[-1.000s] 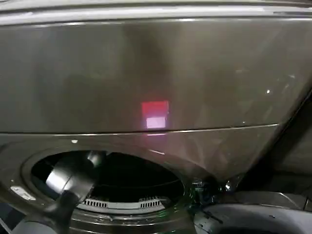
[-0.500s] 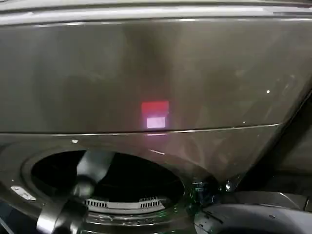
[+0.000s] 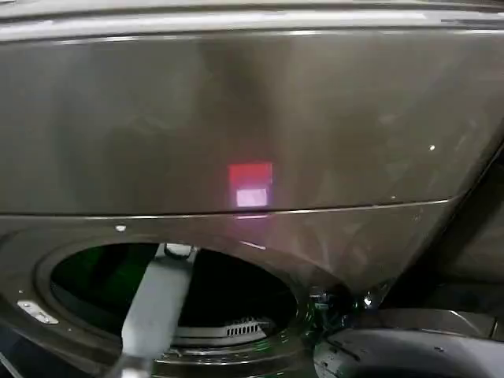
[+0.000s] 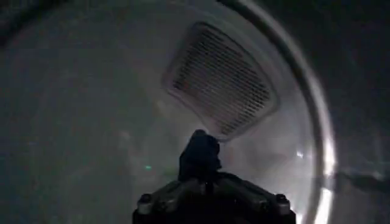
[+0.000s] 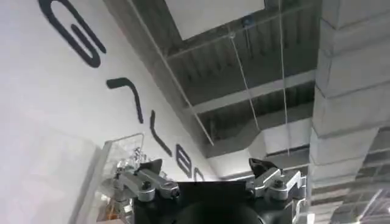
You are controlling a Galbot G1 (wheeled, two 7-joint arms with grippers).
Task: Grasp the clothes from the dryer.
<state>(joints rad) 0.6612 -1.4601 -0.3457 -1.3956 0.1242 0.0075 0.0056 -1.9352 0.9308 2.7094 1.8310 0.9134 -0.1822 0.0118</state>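
Clothes (image 4: 200, 155) show in the left wrist view as a small dark lump standing straight up out of the left gripper (image 4: 206, 179), whose fingers are pressed together on its lower end, so the bundle sits at the fingertips and not off to any side of them. Its long axis runs along the gripper's own reach, pointing deeper into the drum toward the perforated vent panel (image 4: 220, 80) on the far wall. I cannot tell whether any loose end of the fabric trails onto the drum floor beneath.

From the head view, the left arm (image 3: 157, 303) slants up through the left half of the round porthole (image 3: 169, 307) of the dryer (image 3: 252, 118), with its far end inside the dark opening, below the red light (image 3: 250, 175) on the front panel.

My judgement: the coming move turns on backing straight out along that same axis, toward the near side, keeping the arm clear of the porthole rim.

The right gripper (image 5: 210, 176) is parked well away, aimed up at a ceiling and a lettered wall, its fingers spread and holding nothing, so the left arm is plainly the nearer one.
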